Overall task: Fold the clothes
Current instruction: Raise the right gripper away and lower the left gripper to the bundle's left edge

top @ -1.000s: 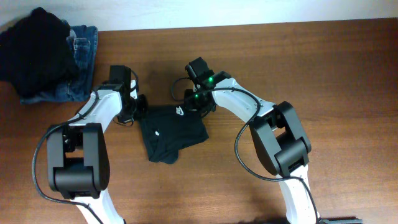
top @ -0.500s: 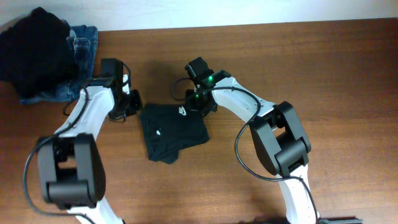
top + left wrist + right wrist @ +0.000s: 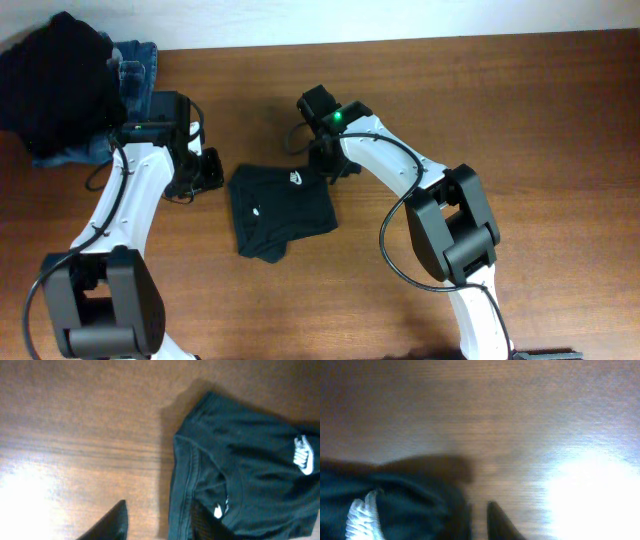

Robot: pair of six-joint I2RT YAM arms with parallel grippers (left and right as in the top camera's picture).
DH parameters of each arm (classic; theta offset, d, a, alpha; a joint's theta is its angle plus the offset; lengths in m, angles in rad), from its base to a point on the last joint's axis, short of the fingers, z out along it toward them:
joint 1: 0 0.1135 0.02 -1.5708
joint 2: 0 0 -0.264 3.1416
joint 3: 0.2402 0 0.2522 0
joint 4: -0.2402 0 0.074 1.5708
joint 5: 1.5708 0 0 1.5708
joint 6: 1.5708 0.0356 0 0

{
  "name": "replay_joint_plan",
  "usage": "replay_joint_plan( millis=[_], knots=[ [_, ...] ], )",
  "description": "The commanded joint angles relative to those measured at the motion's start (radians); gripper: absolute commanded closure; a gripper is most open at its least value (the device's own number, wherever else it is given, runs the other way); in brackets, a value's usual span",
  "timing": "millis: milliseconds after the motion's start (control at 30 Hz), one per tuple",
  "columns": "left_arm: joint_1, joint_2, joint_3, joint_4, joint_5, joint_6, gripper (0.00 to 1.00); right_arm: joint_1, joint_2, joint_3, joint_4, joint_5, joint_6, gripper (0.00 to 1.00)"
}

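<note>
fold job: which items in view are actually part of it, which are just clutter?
Job:
- dark T-shirt, partly folded, centre

Lying about:
- blue jeans, far left corner
- black clothing heap, partly over the jeans

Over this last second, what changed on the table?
The left gripper opened and drew back leftward off the edge of the blackish-green folded T-shirt. The right gripper barely shifted at its top right corner. The shirt and the dark clothes pile at far left stayed put.

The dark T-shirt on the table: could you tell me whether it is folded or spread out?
Folded: the T-shirt lies as a compact, layered bundle, with no sleeves spread out.
</note>
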Motion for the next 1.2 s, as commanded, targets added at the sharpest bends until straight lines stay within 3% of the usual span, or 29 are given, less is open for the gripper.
replay_joint_plan(
  millis=[0,133,233,500,600,700,800,1167],
  knots=[
    [0.003,-0.015,0.008,-0.022,-0.006,0.004,0.51,-0.013,-0.038,0.020,-0.017,0.123,0.012,0.61],
    [0.003,-0.015,0.004,-0.051,-0.006,0.004,0.35,-0.051,-0.038,0.020,-0.056,0.113,0.068,0.49],
    [0.003,-0.015,-0.010,-0.068,-0.006,0.004,0.30,-0.086,-0.038,0.019,-0.077,0.066,0.067,0.46],
    [0.003,-0.015,-0.127,-0.057,0.119,0.005,0.29,-0.161,-0.038,0.019,-0.121,-0.006,0.065,0.45],
    [0.003,-0.015,-0.175,-0.016,0.150,0.005,0.29,-0.167,-0.038,0.019,-0.121,-0.006,0.066,0.36],
    [0.003,-0.015,-0.218,0.045,0.192,0.024,0.29,-0.167,-0.038,0.019,-0.121,-0.006,0.065,0.15],
    [0.003,-0.015,-0.267,0.119,0.255,0.039,0.28,-0.166,-0.038,0.019,-0.120,-0.005,0.063,0.04],
    [0.003,-0.014,-0.357,0.268,0.267,0.039,0.28,-0.166,-0.038,0.019,-0.114,-0.005,0.058,0.01]
  ],
)
